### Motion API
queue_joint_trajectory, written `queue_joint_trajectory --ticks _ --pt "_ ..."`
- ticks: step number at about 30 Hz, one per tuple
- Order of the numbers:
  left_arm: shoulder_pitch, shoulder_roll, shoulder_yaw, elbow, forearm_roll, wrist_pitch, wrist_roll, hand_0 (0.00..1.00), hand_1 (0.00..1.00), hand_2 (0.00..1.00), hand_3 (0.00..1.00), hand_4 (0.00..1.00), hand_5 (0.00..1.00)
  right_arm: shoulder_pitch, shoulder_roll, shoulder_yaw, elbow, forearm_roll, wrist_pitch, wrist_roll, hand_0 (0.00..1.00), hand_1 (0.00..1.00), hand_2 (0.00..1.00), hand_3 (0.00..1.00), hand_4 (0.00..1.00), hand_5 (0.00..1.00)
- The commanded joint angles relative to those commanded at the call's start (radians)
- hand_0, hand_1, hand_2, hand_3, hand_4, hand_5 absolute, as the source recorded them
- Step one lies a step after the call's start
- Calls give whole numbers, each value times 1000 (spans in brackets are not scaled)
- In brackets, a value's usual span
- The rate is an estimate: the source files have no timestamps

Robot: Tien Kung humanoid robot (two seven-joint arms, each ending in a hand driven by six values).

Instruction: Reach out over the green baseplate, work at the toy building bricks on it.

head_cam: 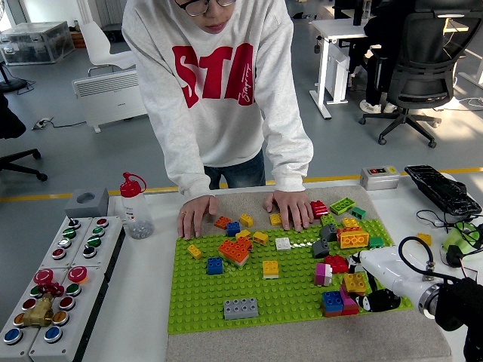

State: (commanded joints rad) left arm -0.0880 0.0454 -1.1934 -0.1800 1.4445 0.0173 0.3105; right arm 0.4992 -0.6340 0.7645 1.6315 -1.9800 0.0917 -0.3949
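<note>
right hand at green baseplate right edge | fingers: cannot tell | approach yellow brick slowly, avoid neighbours

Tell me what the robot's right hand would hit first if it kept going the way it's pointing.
Probably the yellow brick right at the right hand, with the red brick just beyond; depth is unclear.

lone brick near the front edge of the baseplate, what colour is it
Grey. The long brick sits alone on the green baseplate, clearest in the head view.
</note>
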Motion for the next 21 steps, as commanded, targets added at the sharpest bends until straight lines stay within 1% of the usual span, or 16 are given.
queue_joint_trajectory --ticks 10,11,21 --pt "-1 1 0 0 1 0 -1 689 690 657 618 361 998 2 1 0 -4 -3 0 -1 291 147 257 647 714 248" --pt "-1 1 0 0 1 0 -1 689 690 655 617 360 998 2 1 0 -4 -3 0 -1 293 150 258 687 736 263" --pt "-1 1 0 0 2 1 -2 689 690 654 617 361 998 1 2 0 -6 -2 15 -8 297 153 257 705 745 268"
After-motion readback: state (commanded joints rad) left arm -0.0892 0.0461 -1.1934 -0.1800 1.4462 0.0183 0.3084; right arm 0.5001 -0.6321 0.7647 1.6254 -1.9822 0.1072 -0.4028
